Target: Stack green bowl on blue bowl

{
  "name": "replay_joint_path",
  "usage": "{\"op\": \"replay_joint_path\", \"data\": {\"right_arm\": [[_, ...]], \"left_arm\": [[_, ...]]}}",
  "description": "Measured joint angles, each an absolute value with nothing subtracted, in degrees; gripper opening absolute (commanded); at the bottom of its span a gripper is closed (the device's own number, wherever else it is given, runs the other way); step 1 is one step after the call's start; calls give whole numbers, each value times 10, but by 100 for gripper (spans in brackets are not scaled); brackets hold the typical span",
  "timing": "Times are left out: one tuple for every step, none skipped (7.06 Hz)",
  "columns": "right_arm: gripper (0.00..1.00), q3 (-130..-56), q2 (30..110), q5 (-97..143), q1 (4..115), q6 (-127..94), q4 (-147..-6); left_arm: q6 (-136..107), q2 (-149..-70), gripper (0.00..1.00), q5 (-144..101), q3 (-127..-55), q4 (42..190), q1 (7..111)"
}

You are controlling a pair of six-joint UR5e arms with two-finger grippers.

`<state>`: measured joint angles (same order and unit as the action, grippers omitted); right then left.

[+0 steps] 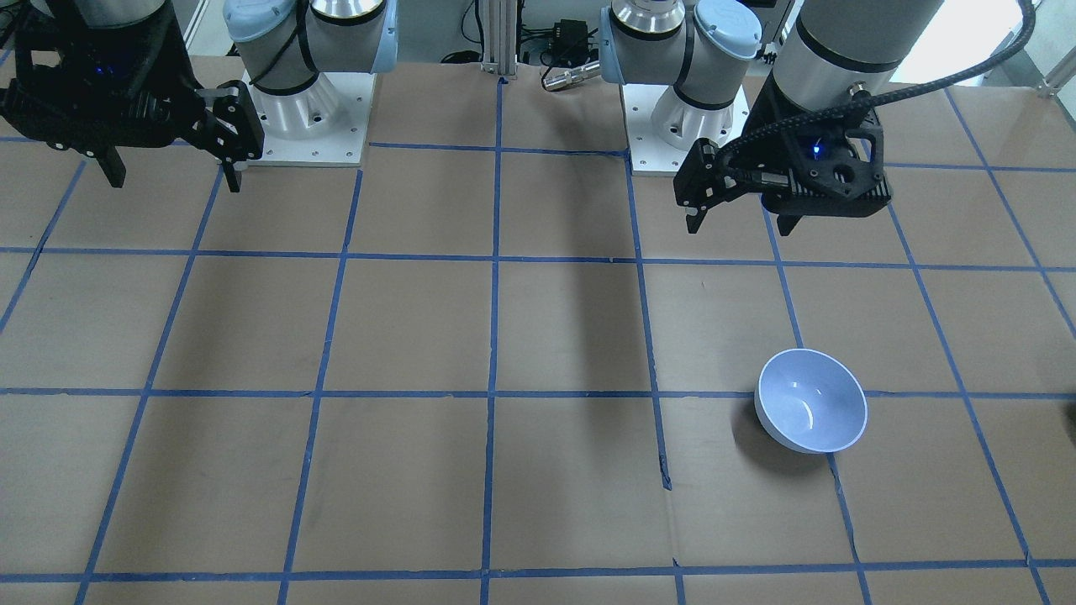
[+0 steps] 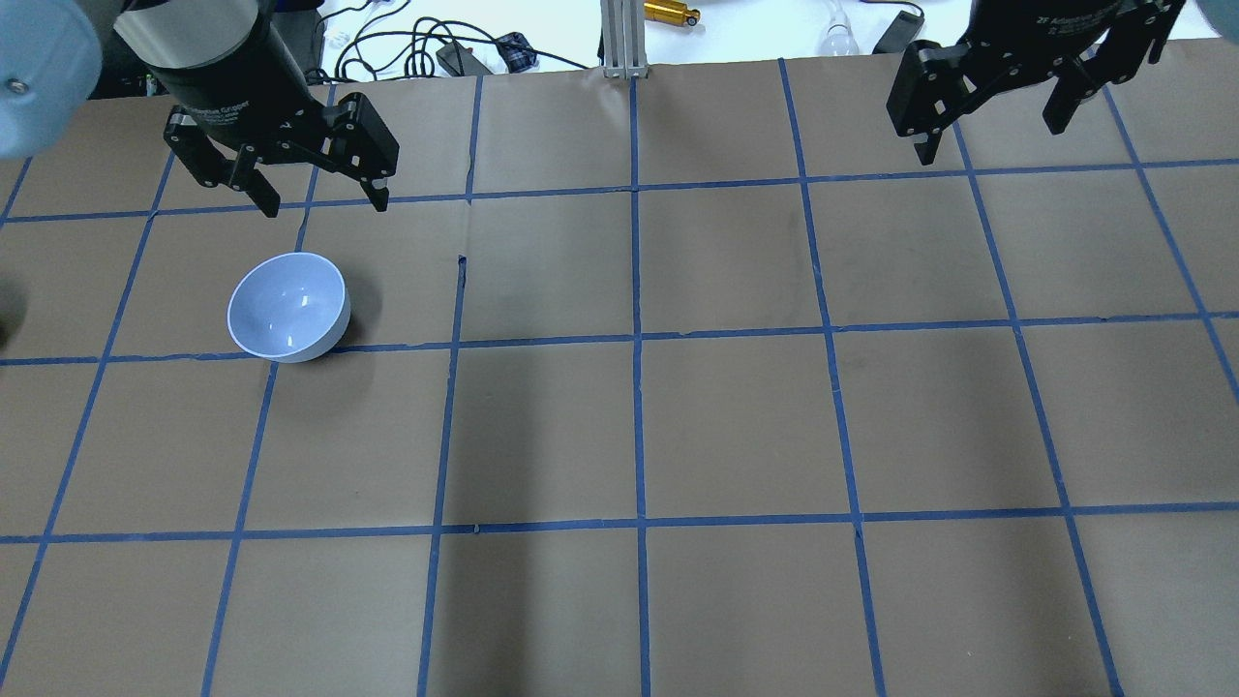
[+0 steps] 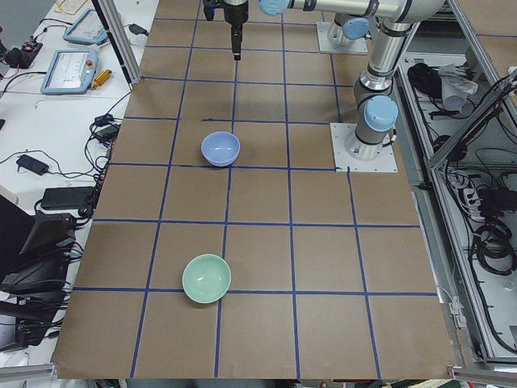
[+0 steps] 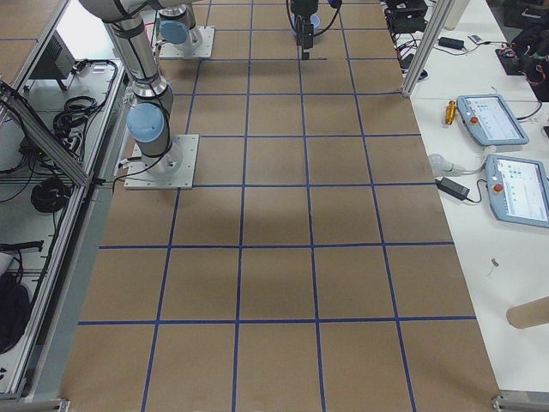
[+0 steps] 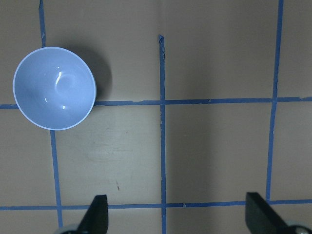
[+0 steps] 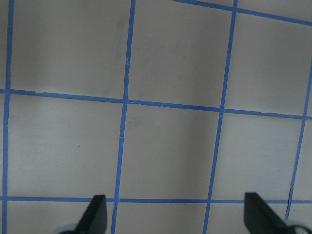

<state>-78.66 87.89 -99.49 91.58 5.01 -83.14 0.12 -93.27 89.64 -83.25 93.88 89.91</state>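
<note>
Exterior left view alone shows the green bowl (image 3: 207, 278), upright near the table's end and well apart from the blue bowl (image 2: 287, 307), which sits near the left gripper (image 2: 323, 204). That gripper and the right gripper (image 2: 989, 140) hang spread wide, holding nothing. Glossy and rigid, the green bowl looks light but slippery; I'd pinch its rim, one finger inside. The table (image 2: 736, 426) is flat brown paper gridded with blue tape (image 2: 636, 290), and cluttered benches (image 3: 48, 89) stand alongside.

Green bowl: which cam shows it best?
Exterior left: the green bowl sits upright and in full view, well apart from the blue bowl. No other view shows it; the front-facing, overhead and left wrist views catch only the blue bowl.
</note>
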Motion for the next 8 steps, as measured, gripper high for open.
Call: {"op": "replay_joint_path", "data": {"right_arm": [[100, -787, 879, -995, 916, 50, -831], [100, -787, 879, -995, 916, 50, -831], [100, -787, 879, -995, 916, 50, -831], [100, -787, 879, -995, 916, 50, -831], [100, -787, 879, -995, 916, 50, -831], [100, -787, 879, -995, 916, 50, -831], [100, -787, 879, -995, 916, 50, -831], [100, -787, 879, -995, 916, 50, -831]], "left_arm": [[1, -932, 100, 897, -834, 940, 899], [1, -929, 100, 899, -837, 940, 900], [1, -926, 100, 901, -841, 940, 900], [1, -925, 100, 901, -842, 939, 900], [0, -924, 100, 901, -842, 939, 900], [0, -921, 100, 902, -842, 939, 900], [-1, -918, 100, 904, -843, 941, 901], [-1, -917, 100, 904, -844, 942, 901]]}}
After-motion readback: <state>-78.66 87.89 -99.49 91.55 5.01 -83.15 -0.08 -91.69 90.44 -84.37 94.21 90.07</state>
